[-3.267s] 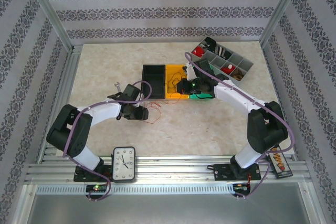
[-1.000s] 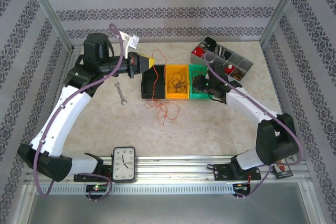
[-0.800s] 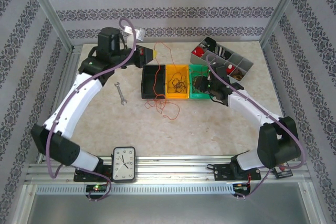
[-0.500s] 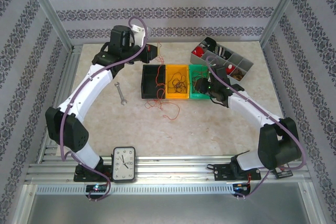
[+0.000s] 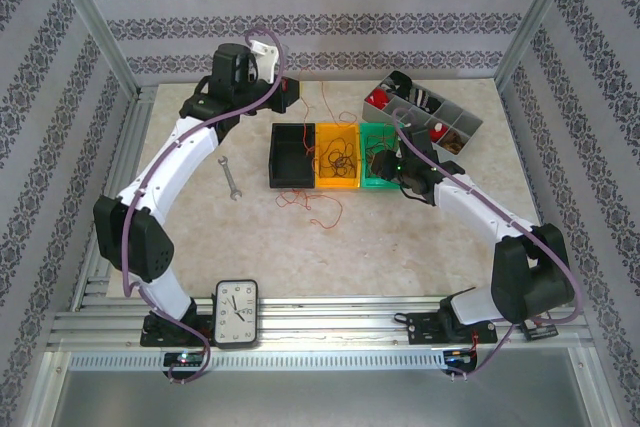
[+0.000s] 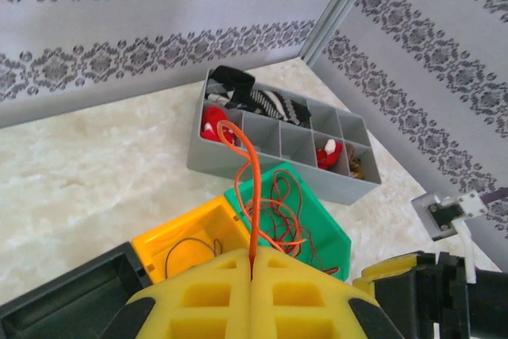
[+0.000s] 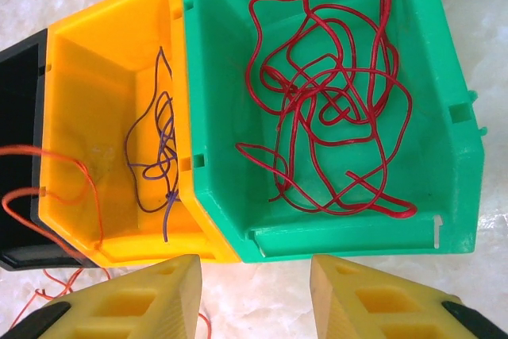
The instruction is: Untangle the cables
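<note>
Left gripper [image 6: 252, 271], bottom centre, pinches an orange wire [image 6: 255, 204]. Right gripper [image 7: 255, 295] hangs spread below the green bin [image 7: 444, 140] holding red wires [image 7: 333, 89].

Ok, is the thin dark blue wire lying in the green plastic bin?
No, the thin dark blue wire lies in the orange plastic bin, while the green plastic bin holds a curly red wire.

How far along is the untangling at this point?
Done: red cable lies alone in the green bin, dark blue cable in the yellow bin. In hand: the left gripper is shut on the orange cable, raised, its tail on the table before the black bin. The right gripper hangs open beside the bins. Left: setting the orange cable down, probably in the black bin.
</note>
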You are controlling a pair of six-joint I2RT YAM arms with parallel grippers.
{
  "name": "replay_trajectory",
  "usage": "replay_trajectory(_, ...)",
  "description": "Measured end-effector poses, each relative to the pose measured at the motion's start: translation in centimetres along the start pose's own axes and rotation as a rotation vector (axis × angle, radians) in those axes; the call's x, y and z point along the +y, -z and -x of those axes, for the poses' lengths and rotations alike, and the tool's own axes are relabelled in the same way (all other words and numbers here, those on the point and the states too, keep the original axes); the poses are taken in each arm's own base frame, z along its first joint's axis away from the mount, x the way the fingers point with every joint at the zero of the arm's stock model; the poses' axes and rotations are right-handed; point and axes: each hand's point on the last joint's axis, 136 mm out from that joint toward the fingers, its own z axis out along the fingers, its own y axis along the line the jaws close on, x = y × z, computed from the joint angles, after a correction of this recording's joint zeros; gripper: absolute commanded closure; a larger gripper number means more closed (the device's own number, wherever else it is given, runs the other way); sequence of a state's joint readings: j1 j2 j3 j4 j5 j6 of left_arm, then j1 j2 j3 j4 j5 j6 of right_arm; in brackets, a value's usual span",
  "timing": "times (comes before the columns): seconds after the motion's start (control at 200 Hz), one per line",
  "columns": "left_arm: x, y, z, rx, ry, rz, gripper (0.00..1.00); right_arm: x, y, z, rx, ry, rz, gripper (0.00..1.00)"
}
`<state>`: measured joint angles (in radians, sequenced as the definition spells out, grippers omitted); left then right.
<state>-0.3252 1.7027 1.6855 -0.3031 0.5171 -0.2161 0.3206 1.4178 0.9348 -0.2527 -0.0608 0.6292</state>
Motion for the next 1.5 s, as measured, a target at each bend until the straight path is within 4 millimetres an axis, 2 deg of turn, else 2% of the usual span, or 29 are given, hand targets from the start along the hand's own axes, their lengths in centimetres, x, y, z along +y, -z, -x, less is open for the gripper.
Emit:
replay_trajectory(0.295,-1.4,1.9,2.9,-0.096,-0.046,-0.024,1.00,0.0,-0.1,-0.3,0.009,0.000,0.003,0.58)
replay_trajectory(0.625,0.3,2.7,3.9,-0.131,-0.044,0.017,1.00,-0.2,-0.4,-0.5,0.021,-0.002,0.000,0.58)
replay_trajectory(0.884,1.4,2.8,3.9,-0.135,-0.057,0.051,1.00,-0.1,-0.6,-0.8,0.035,-0.002,0.007,0.58)
replay_trajectory(0.994,2.6,2.3,2.8,-0.120,-0.063,0.089,1.00,0.0,-0.6,-0.9,0.039,-0.003,0.012,0.58)
replay_trajectory(1.229,6.0,0.6,-2.9,-0.007,-0.035,0.182,1.00,-0.1,-0.6,-1.0,0.044,-0.003,0.009,0.58)
replay_trajectory(1.499,7.6,-0.6,-7.7,0.094,0.008,0.196,1.00,-0.2,-0.9,-1.0,0.052,-0.007,0.005,0.58)
